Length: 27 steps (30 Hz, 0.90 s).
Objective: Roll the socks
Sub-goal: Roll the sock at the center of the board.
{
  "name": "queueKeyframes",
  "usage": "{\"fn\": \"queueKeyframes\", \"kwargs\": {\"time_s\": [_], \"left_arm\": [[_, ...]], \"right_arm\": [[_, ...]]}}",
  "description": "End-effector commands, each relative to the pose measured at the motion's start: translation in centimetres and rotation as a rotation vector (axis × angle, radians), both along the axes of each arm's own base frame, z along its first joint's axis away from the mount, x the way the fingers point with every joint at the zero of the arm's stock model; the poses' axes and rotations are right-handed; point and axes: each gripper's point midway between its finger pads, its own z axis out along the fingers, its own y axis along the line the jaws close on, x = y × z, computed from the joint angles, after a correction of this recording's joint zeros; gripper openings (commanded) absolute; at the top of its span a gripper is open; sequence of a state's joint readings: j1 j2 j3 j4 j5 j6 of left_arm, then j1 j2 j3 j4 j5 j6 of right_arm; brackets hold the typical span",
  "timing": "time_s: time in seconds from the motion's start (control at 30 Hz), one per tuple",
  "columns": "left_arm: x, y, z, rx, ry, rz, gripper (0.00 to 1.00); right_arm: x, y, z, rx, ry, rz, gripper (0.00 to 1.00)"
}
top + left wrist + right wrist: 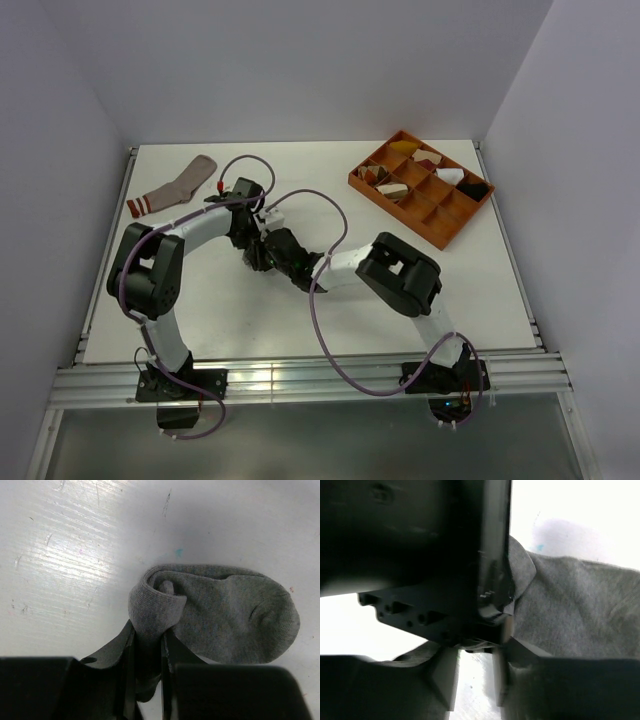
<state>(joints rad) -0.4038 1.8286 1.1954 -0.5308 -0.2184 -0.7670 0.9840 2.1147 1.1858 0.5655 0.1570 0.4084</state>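
Observation:
The grey sock (225, 615) lies flat on the white table, its cuff end folded over into a thick roll. My left gripper (148, 632) is shut on that rolled cuff, which bulges out past the fingertips. My right gripper (475, 662) is open just beside it; only bare table shows between its fingers (445, 680), and the grey sock (580, 605) lies to its right. The left gripper's black body fills the space right in front of it. In the top view both wrists meet mid-table and cover the grey sock. The pinkish-tan sock (180, 185) lies flat at the back left.
An orange divided tray (395, 213) holding small cloth bundles stands at the back right. The right arm's elbow (400, 270) juts over the table's middle right. White walls close in the table on three sides.

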Motion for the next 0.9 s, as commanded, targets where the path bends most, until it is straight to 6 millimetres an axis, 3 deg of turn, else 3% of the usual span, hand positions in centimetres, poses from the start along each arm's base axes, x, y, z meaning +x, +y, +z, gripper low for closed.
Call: {"fn": "queueKeyframes", "kwargs": {"time_s": [0.0, 0.1, 0.2, 0.23, 0.3, 0.33, 0.43, 0.53, 0.73, 0.87], "left_arm": [[-3.5, -0.7, -2.9, -0.029, 0.145, -0.050, 0.04], [-3.5, -1.0, -2.7, -0.050, 0.144, -0.056, 0.07], [-3.2, -1.2, -2.1, -0.064, 0.119, -0.054, 0.18], [-3.1, -1.2, -1.8, -0.066, 0.103, -0.050, 0.29], [-2.6, -1.2, -0.5, -0.087, 0.061, -0.043, 0.37], [-2.5, -1.3, -0.2, -0.103, 0.053, -0.039, 0.49], [-1.7, -1.0, 1.5, -0.137, 0.003, -0.017, 0.65], [-1.0, -0.5, 2.9, -0.178, -0.049, 0.013, 0.71], [-0.1, 0.6, 4.8, -0.297, -0.179, 0.071, 0.70], [-1.2, 1.0, 3.4, -0.386, -0.191, 0.091, 0.68]], "right_arm": [[0.3, 0.3, -0.8, -0.010, 0.027, -0.028, 0.32], [0.1, -0.1, -1.4, -0.010, 0.058, -0.041, 0.14], [0.2, -0.7, -1.7, -0.002, 0.089, -0.039, 0.01], [0.5, -1.1, -1.8, 0.000, 0.097, -0.045, 0.00], [0.2, -1.3, -2.0, 0.001, 0.119, -0.018, 0.00], [0.3, -1.4, -1.9, 0.002, 0.124, -0.014, 0.00], [0.1, -1.7, -1.8, 0.004, 0.139, 0.022, 0.00], [0.1, -1.9, -1.5, 0.010, 0.151, 0.064, 0.00], [-0.2, -1.7, -0.3, 0.046, 0.176, 0.175, 0.00], [-0.5, -1.6, -0.1, 0.043, 0.203, 0.248, 0.00]]}}
